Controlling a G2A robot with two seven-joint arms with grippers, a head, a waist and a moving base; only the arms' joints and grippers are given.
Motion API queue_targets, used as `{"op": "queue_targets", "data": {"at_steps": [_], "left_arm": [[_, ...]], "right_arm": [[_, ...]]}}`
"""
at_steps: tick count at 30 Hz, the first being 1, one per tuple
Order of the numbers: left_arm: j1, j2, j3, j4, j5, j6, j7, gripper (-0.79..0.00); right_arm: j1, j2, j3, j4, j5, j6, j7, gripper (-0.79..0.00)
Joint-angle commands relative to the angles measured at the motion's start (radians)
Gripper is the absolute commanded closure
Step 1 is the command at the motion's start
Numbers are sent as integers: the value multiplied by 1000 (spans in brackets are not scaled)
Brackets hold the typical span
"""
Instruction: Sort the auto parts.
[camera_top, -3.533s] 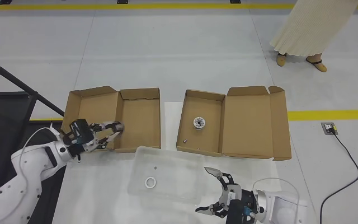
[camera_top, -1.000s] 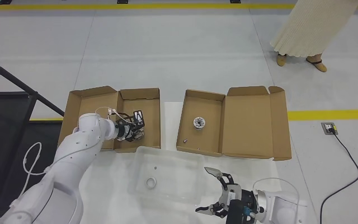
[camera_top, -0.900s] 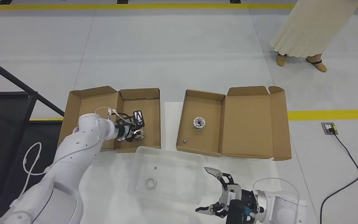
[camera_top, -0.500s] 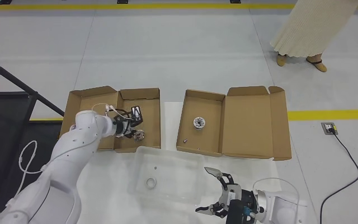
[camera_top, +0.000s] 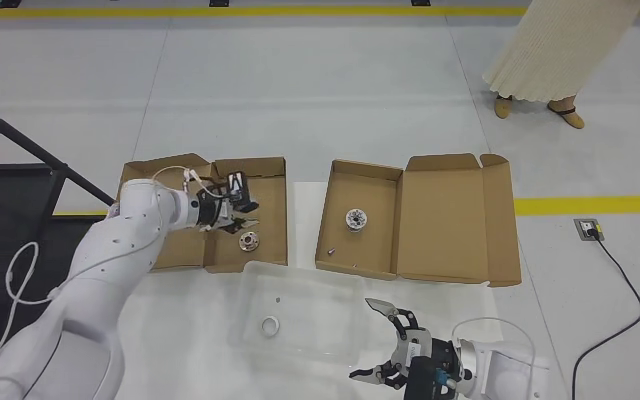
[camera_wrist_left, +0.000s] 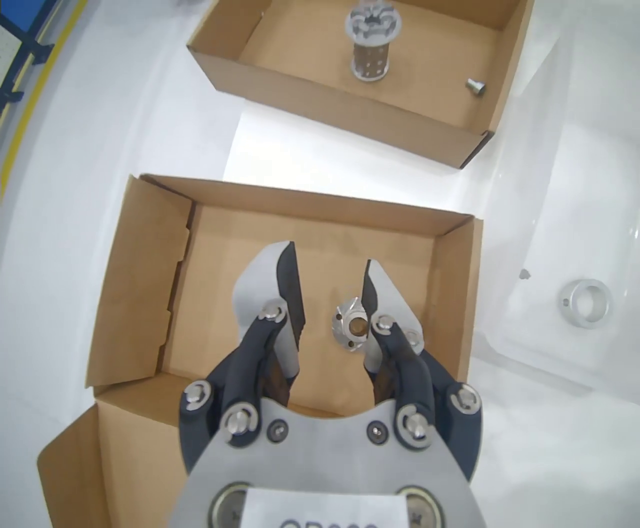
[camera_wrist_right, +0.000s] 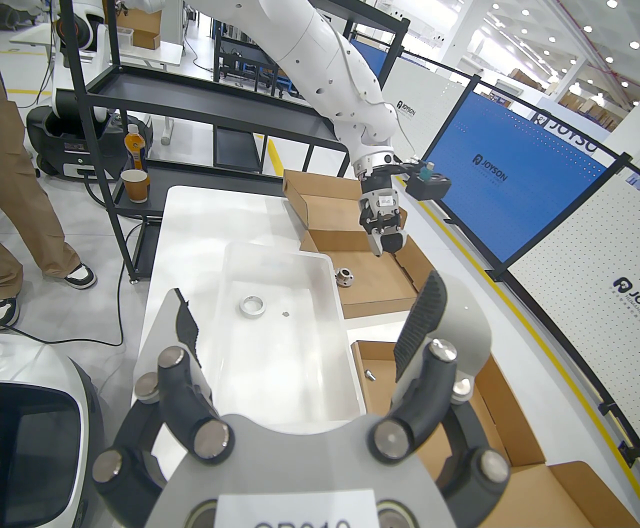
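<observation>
Over the left box (camera_wrist_left: 320, 200), at the far left corner of the table, I am holding my left claw (camera_wrist_left: 327, 265) released, with nothing between the spread jaws. A second ago this claw was sitting low inside the box, closed around the flanged hub (camera_wrist_left: 352, 327). It is now lifting clear and drawing back toward the box's lid flap. The hub is lying free on the cardboard floor, flange down and bore facing up, toward the wall that faces the white tray (camera_wrist_left: 550, 200). I am judging this placement as complete, so one part is now counting as sorted. The metal ring (camera_wrist_left: 584, 302) is still resting in the tray along the table's near edge and appears to be waiting as the next pick. The right box (camera_wrist_left: 350, 120) is holding a perforated cylinder (camera_wrist_left: 372, 50) and a small bolt (camera_wrist_left: 475, 86). My right claw (camera_wrist_right: 305, 290) is hanging released and empty at the near edge, unchanged throughout.
</observation>
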Motion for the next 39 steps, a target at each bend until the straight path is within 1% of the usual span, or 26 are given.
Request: {"op": "queue_targets", "data": {"at_steps": [1, 4, 5, 6, 7, 10, 11, 13, 14, 16, 20, 21, 22, 23, 24, 25, 26, 27, 31, 32, 33, 34, 35, 36, 37, 39], "left_arm": [[2, 18, 3, -27, 22, 1, 39, -329], [8, 48, 8, -73, 52, 1, 97, -332], [9, 63, 8, -96, 63, 1, 119, -336], [11, 70, 7, -108, 66, 1, 130, -336], [13, 86, 2, -133, 67, 1, 140, -332], [32, 119, -10, -207, 52, 1, 140, -332], [45, 138, -14, -248, 42, 1, 140, -332], [62, 164, -17, -303, 34, 1, 140, -339], [74, 186, -19, -345, 35, 1, 140, -342], [93, 213, -24, -405, 19, 1, 140, -351], [141, 283, -25, -547, -16, 1, 134, -357], [151, 301, -23, -582, -29, 1, 126, -357], [165, 325, -19, -633, -46, 1, 109, -360], [172, 337, -16, -658, -57, 1, 101, -360], [181, 355, -13, -693, -76, 1, 86, -360], [190, 379, -8, -740, -103, 1, 60, -360], [197, 397, -5, -773, -126, 1, 39, -360], [202, 409, -2, -794, -142, 1, 23, -366], [220, 477, 20, -919, -263, 1, -67, -379], [224, 498, 34, -954, -310, 1, -98, -382], [225, 508, 44, -973, -334, 1, -114, -385], [224, 528, 69, -1013, -376, 1, -150, -409], [222, 538, 85, -1029, -393, 1, -173, -526], [217, 552, 110, -1052, -419, 1, -212, -785], [213, 561, 129, -1067, -439, 1, -238, -785], [213, 561, 129, -1067, -439, 1, -238, -785]], "right_arm": [[0, 0, 0, 0, 0, 0, 0, -785], [0, 0, 0, 0, 0, 0, 0, -785], [0, 0, 0, 0, 0, 0, 0, -785], [0, 0, 0, 0, 0, 0, 0, -785], [0, 0, 0, 0, 0, 0, 0, -785], [0, 0, 0, 0, 0, 0, 0, -785], [0, 0, 0, 0, 0, 0, 0, -785], [0, 0, 0, 0, 0, 0, 0, -785], [0, 0, 0, 0, 0, 0, 0, -785], [0, 0, 0, 0, 0, 0, 0, -785], [0, 0, 0, 0, 0, 0, 0, -785], [0, 0, 0, 0, 0, 0, 0, -785], [0, 0, 0, 0, 0, 0, 0, -785], [0, 0, 0, 0, 0, 0, 0, -785], [0, 0, 0, 0, 0, 0, 0, -785], [0, 0, 0, 0, 0, 0, 0, -785], [0, 0, 0, 0, 0, 0, 0, -785], [0, 0, 0, 0, 0, 0, 0, -785], [0, 0, 0, 0, 0, 0, 0, -785], [0, 0, 0, 0, 0, 0, 0, -785], [0, 0, 0, 0, 0, 0, 0, -785], [0, 0, 0, 0, 0, 0, 0, -785], [0, 0, 0, 0, 0, 0, 0, -785], [0, 0, 0, 0, 0, 0, 0, -785], [0, 0, 0, 0, 0, 0, 0, -785], [0, 0, 0, 0, 0, 0, 0, -785]]}}
